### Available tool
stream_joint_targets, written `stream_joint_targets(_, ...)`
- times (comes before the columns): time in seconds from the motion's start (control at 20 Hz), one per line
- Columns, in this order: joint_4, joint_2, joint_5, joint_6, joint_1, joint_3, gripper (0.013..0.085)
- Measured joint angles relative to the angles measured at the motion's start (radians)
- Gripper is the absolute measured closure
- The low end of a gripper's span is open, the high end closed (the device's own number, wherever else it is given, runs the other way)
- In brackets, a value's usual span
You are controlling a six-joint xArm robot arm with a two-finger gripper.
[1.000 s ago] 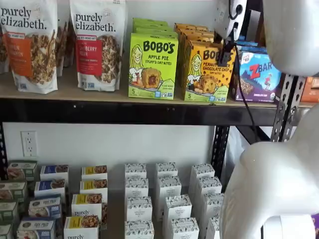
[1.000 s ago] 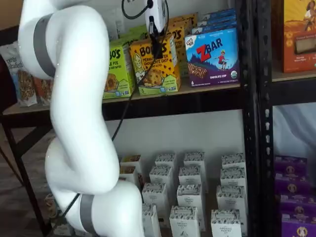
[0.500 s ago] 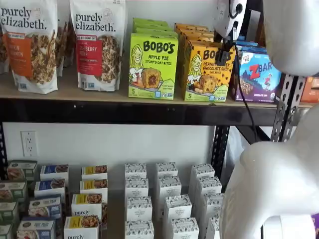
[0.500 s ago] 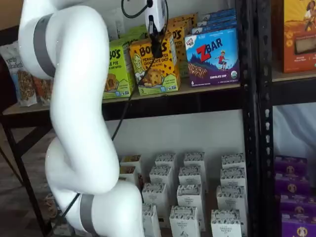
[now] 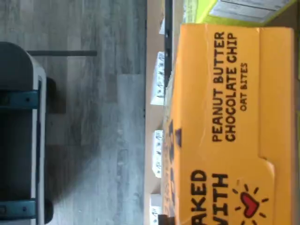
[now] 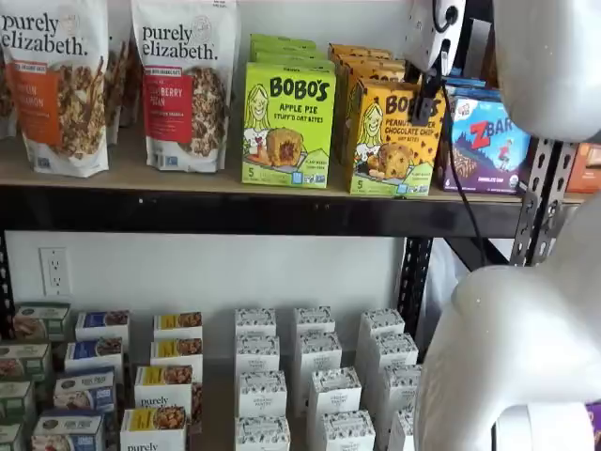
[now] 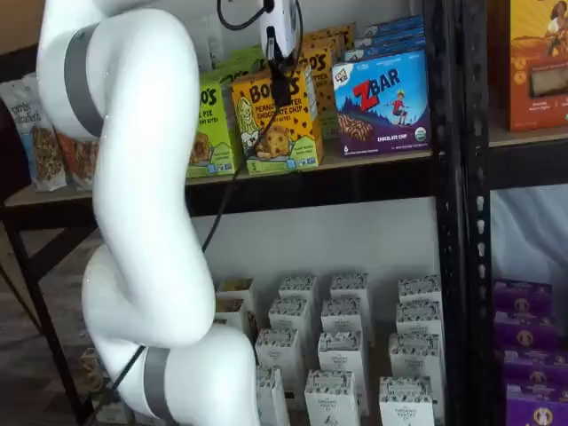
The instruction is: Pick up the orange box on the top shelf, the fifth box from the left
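Observation:
The orange box is a yellow-orange Bobo's Peanut Butter Chocolate Chip carton, and it is at the front edge of the top shelf, slightly tilted. My gripper comes down from above, with its black fingers over the carton's upper right part. It is shut on the orange box. In the wrist view the carton's orange top panel fills most of the right side of the frame close up. More orange cartons stand in a row behind it.
A lime-green Bobo's Apple Pie box is on one side of the carton and a blue ZBar box on the other. Granola bags are further left. Small white boxes fill the lower shelf. A black upright is beside the ZBar.
The fingers have closed on the orange box. The carton has shifted a little toward the shelf's front edge and now leans slightly.

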Motion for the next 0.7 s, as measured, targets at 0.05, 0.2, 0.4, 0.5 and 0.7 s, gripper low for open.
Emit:
stream_joint_targets(0.05,0.004,-0.002,0.008,0.001,0.000,-0.002,0.0730)
stream_joint_targets(0.2,0.024,-0.018,0.024,0.004,-0.003,0.000,0.0730)
stream_joint_targets(0.4,0.045,-0.050,0.048,0.010,-0.004,0.008,0.0730)
stream_joint_targets(0.5,0.048,-0.079,0.042,0.013,-0.003,0.030,0.0730)
stream_joint_targets(0.7,0.047,-0.147,0.025,0.016,-0.001,0.085,0.0730)
